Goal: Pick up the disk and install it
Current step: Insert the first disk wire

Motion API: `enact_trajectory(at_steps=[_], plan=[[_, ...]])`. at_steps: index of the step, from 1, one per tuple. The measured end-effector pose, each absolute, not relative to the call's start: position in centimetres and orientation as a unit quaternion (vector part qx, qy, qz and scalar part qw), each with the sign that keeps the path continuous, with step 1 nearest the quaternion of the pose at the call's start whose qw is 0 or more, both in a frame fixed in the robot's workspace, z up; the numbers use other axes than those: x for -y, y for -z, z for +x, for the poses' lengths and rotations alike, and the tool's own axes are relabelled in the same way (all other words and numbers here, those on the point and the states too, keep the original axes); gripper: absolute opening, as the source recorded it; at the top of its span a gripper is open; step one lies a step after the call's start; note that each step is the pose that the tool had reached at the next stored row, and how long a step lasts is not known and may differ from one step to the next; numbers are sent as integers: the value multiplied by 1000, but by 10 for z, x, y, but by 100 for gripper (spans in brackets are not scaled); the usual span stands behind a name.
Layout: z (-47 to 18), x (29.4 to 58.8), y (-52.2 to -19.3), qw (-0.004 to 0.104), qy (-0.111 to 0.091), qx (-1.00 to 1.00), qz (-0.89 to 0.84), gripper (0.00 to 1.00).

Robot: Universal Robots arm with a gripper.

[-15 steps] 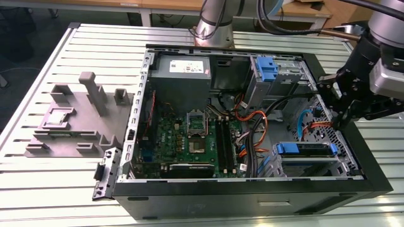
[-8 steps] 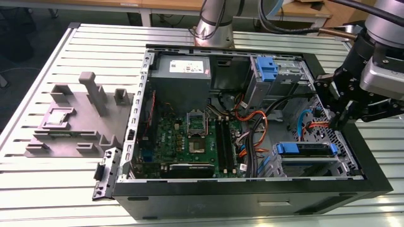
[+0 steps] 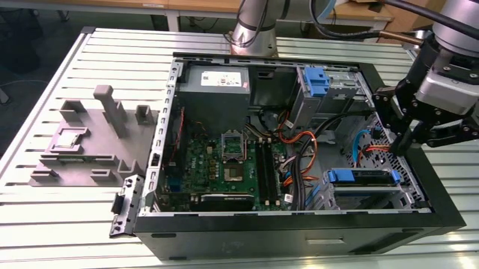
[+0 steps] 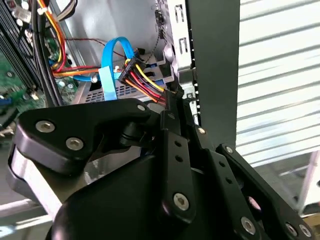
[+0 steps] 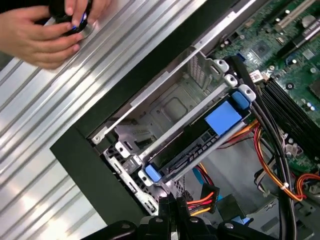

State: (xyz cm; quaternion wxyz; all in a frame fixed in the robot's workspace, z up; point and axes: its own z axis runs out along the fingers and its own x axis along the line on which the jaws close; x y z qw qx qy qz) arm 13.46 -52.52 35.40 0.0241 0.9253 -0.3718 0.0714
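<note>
The desk (image 3: 60, 216) is made of silver slats, and the open case (image 3: 299, 238) lies flat on it. The arm (image 3: 449, 67) hangs over the case's far end, on the exterior view's right. A grey block (image 3: 82, 145) sits on the desk beside the other end of the case.

The disk (image 5: 220, 117) is in the case. It sits in the metal bay in the case's corner, near the black wall, with its blue ends showing. It looks pushed in, so I think the pick-up is done and the work is at the fitting-in part.

The claw (image 3: 405, 147) is just inside the case, close to the wall and above the disk's bay. Its fingers look pressed together and hold some wires. The tips are right by a plug with red, yellow and black wires (image 4: 142, 77).

Any move here calls for care and small steps. There is little room in this corner of the case: the wall is on one side, the bay's thin metal edges are below, and wires hang close by. Straight up out of the case is open.

A person's hands (image 5: 45, 35) are on the desk outside the case, holding a small dark thing.
</note>
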Motion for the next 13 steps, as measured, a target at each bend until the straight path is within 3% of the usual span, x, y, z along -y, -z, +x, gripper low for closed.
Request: enact_trajectory(at_steps=[13], plan=[[135,525,-353,29,-70,432,899,17]])
